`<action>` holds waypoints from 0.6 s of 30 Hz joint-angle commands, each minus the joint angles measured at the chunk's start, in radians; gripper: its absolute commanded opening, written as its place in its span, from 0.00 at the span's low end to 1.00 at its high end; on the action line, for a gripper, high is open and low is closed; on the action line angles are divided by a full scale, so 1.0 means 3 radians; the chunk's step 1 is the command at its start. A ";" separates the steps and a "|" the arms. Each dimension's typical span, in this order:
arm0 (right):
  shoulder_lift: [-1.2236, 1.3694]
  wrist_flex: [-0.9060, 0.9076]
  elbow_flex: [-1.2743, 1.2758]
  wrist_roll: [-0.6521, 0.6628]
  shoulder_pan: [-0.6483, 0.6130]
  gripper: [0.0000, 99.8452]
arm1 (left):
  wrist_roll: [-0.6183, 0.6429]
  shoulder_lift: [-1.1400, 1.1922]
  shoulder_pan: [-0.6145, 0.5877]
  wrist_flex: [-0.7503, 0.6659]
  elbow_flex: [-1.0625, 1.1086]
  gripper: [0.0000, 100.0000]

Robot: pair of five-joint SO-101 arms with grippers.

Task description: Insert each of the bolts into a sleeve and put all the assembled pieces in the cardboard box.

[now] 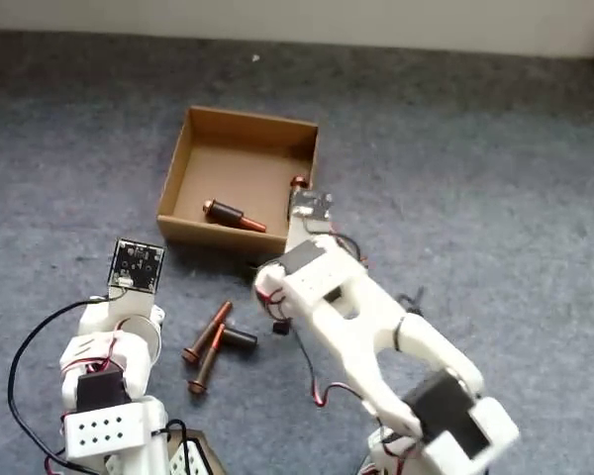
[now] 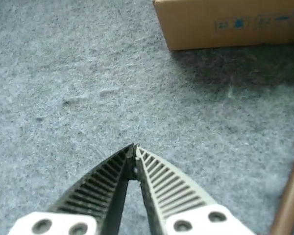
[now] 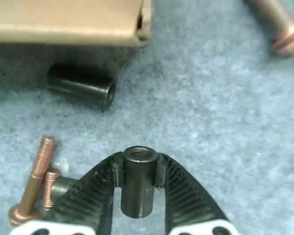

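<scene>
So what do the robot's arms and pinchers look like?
The left arm and right arm are chunky white plastic with black motor blocks and thin red wires; a black cable loops beside the left one. The left gripper and right gripper have dark, ribbed, pointed fingers on white bases with screw holes.
</scene>
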 commanded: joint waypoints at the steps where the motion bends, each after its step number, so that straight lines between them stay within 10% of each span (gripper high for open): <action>1: -0.0908 0.0125 -0.0069 0.0327 0.0524 0.00 | -0.0036 -0.0023 -0.0084 -0.0041 -0.0095 0.01; 18: -0.2176 -0.2304 0.1788 0.0343 0.1839 0.00 | -0.0031 0.0008 -0.0059 0.0547 -0.1051 0.01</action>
